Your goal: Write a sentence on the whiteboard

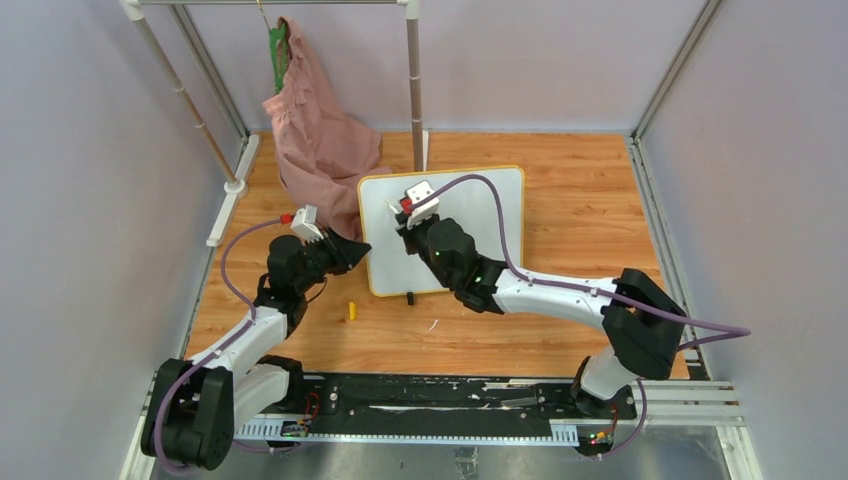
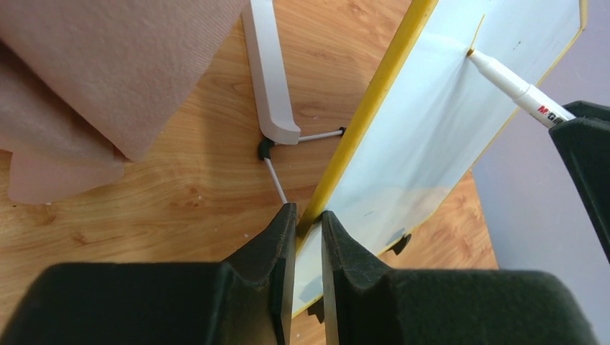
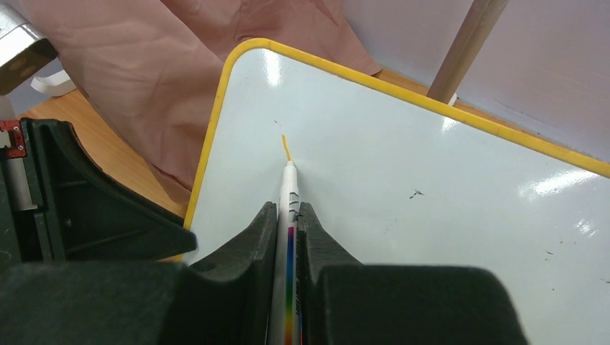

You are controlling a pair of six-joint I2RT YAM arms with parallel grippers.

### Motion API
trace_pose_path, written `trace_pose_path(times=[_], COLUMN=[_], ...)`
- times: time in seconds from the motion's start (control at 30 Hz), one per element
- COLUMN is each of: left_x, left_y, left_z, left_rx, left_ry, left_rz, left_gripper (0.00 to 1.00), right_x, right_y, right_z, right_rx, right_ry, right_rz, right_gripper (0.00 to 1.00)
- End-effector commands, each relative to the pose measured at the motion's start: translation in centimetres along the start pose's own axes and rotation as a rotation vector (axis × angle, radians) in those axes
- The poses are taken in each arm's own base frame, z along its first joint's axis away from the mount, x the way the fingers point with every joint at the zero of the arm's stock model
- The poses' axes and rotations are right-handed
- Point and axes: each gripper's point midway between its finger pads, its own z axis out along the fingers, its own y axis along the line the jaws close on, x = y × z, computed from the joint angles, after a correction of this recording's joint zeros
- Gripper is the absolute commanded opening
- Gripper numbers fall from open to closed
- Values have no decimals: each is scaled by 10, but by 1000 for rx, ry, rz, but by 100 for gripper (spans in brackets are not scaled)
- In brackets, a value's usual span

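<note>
The whiteboard (image 1: 490, 210), glossy white with a yellow frame, stands tilted on the wooden table. My left gripper (image 1: 360, 252) is shut on its left edge; in the left wrist view the fingertips (image 2: 309, 214) pinch the yellow frame (image 2: 374, 100). My right gripper (image 1: 408, 225) is shut on a white marker (image 3: 290, 188) with a rainbow stripe. The marker's tip touches the board (image 3: 431, 187) near its upper left corner. The only writing is one short orange stroke (image 3: 285, 147) above the tip, also visible as a stroke (image 2: 478, 32) from the left wrist.
A pink cloth (image 1: 315, 130) hangs from a rack behind the board's left side. A rack pole (image 1: 415, 80) stands just behind the board. A small yellow cap (image 1: 352, 311) lies on the table in front of the board. The rack's white foot (image 2: 270, 79) is beside the board's wire stand.
</note>
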Motion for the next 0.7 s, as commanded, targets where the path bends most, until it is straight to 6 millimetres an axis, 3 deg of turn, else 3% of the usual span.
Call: trace_pose_path(times=[0.0,0.13,0.43,0.67], left_x=[0,0,0,-1], left_y=[-2,-2,-3,-3], left_z=[-2,-2,-2,-2], left_rx=[16,15,17,19], left_ry=[-7,-8,-9,-9], left_rz=[-1,-1,1,2], left_gripper=[1,0,0,0], right_x=[7,5,-33,-29], right_y=[-17,-19,-22,-30], right_z=[-9,-11,-17,-10], right_rx=[51,53,47,71], right_ry=[25,18,-86,-72], right_rz=[1,5,77,87], right_gripper=[0,0,0,0])
